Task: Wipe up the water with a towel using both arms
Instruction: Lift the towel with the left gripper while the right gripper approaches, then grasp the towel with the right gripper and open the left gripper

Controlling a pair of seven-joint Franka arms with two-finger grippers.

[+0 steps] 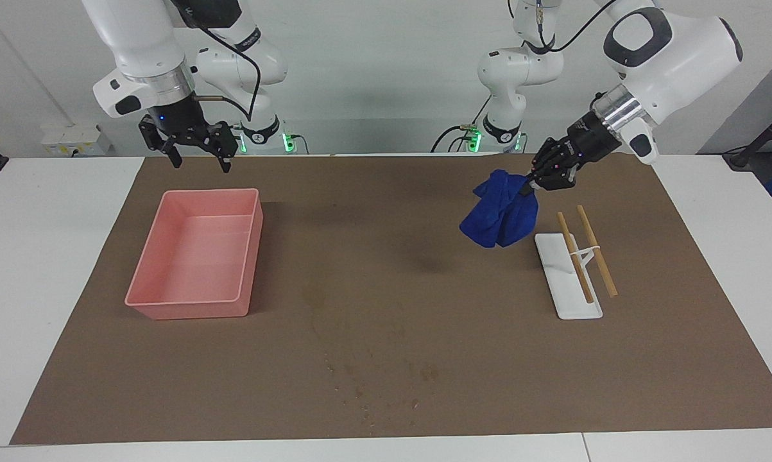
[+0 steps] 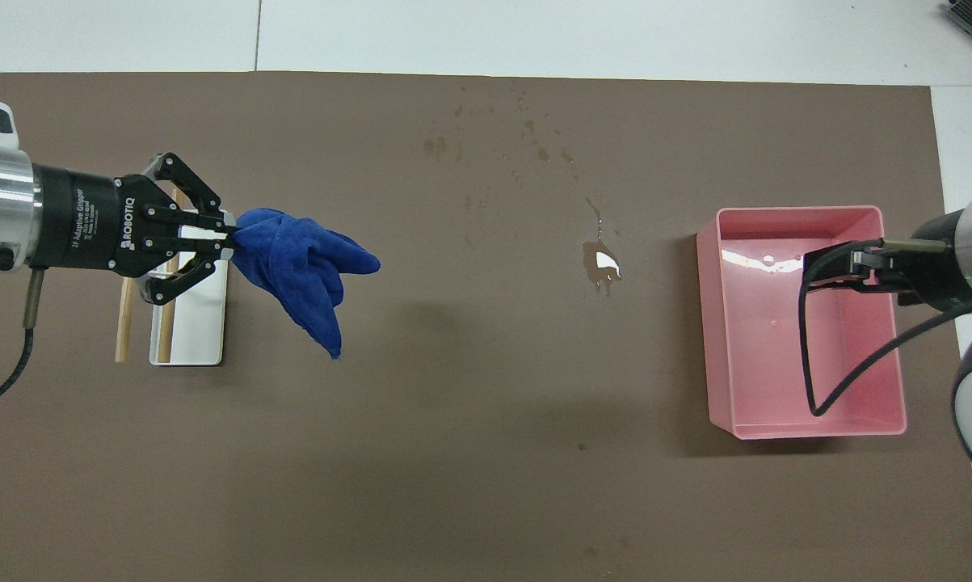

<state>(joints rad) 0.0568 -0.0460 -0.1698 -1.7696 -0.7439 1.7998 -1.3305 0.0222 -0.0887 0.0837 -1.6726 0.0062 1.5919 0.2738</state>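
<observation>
1. Left gripper [image 1: 532, 181] [image 2: 225, 238]: fingertips pinched tight on one edge of the towel [image 1: 500, 210] [image 2: 304, 263], outer links splayed to the sides.
2. Towel: deep blue, bunched, hanging from that pinch in the air, clear of the mat [image 1: 386, 282] [image 2: 453, 453], over the bare stretch just beside the white tray [image 1: 562, 282] [image 2: 203, 323], toward the middle of the table.
3. White tray: flat on the mat at the left arm's end, with a rack of two wooden rods [image 1: 581, 256] [image 2: 124, 315] joined by a pale crosspiece; one rod over the tray, the other just off its edge.
4. Water [image 2: 603, 263]: small glinting puddle on the mat between towel and pink bin, with a scatter of dark drops [image 1: 386, 391] [image 2: 494, 145] farther from the robots.
5. Pink bin [image 1: 196, 308] [image 2: 720, 323]: rectangular, open-topped, at the right arm's end, well apart from the towel.
6. Right gripper [image 1: 196, 154] [image 2: 845, 267]: fingers spread wide, holding nothing, waiting in the air above the bin's edge nearest the robots.
</observation>
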